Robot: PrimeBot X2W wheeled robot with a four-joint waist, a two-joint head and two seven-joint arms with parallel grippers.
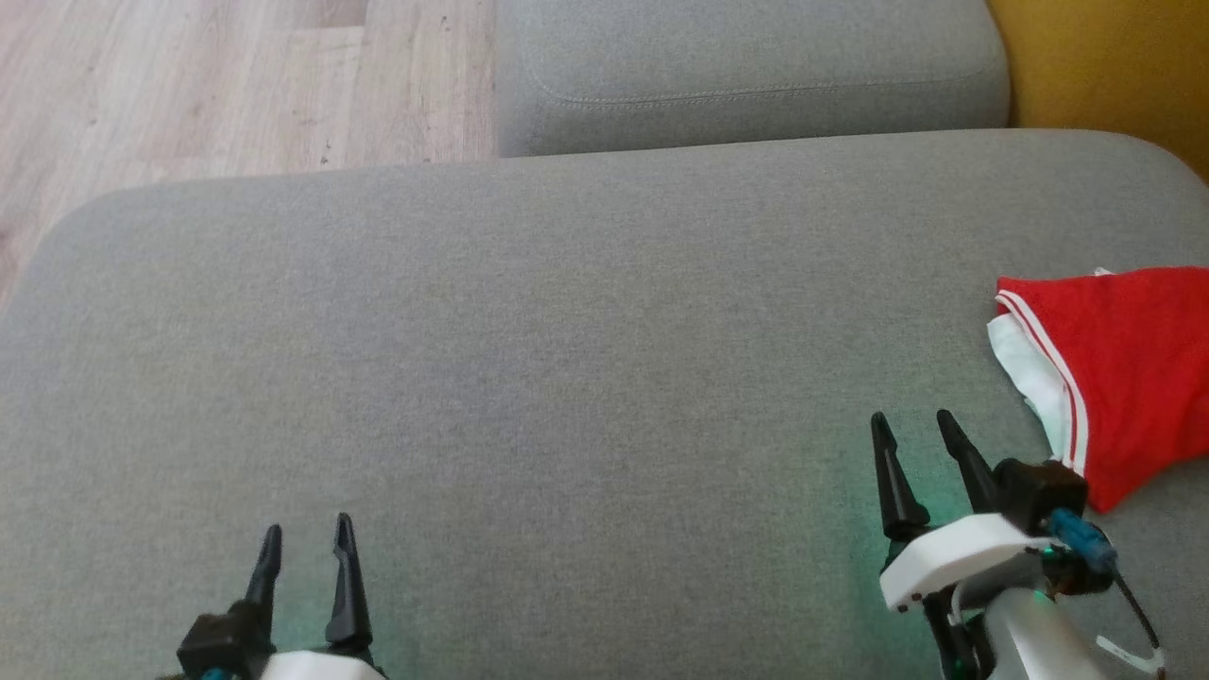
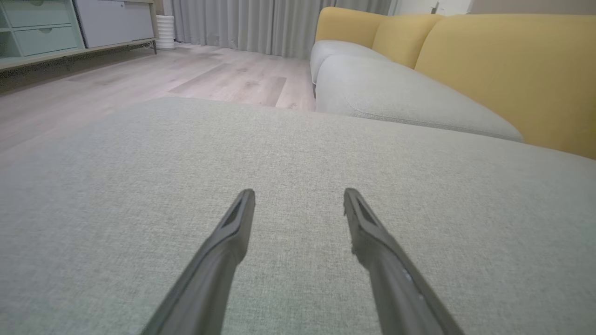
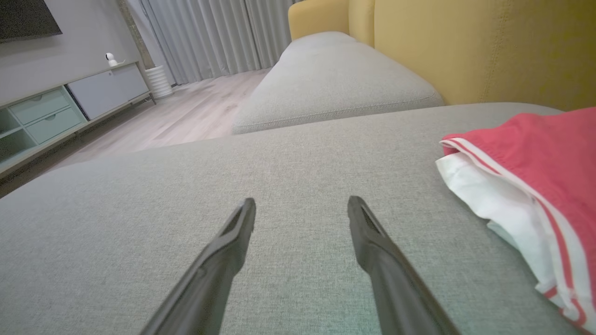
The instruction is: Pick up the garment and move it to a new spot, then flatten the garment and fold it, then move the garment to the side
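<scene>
The garment [image 1: 1129, 364] is red with white trim and a white inner layer, lying bunched at the right edge of the grey sofa cushion [image 1: 567, 359]. The right wrist view has the garment [image 3: 535, 186] at its right side. My right gripper [image 1: 911, 425] is open just left of the garment's lower corner, apart from it, with nothing between its fingers [image 3: 233, 232]. Low at the front left, my left gripper [image 1: 307, 531] is open over bare cushion, far from the garment. Its fingers [image 2: 233, 228] hold nothing.
A second grey cushion [image 1: 746, 71] lies beyond the near one, with a yellow backrest [image 1: 1105, 61] at the far right. Wooden floor [image 1: 208, 85] runs past the cushion's far left edge. A low cabinet [image 3: 60, 107] and curtains [image 3: 209, 32] stand across the room.
</scene>
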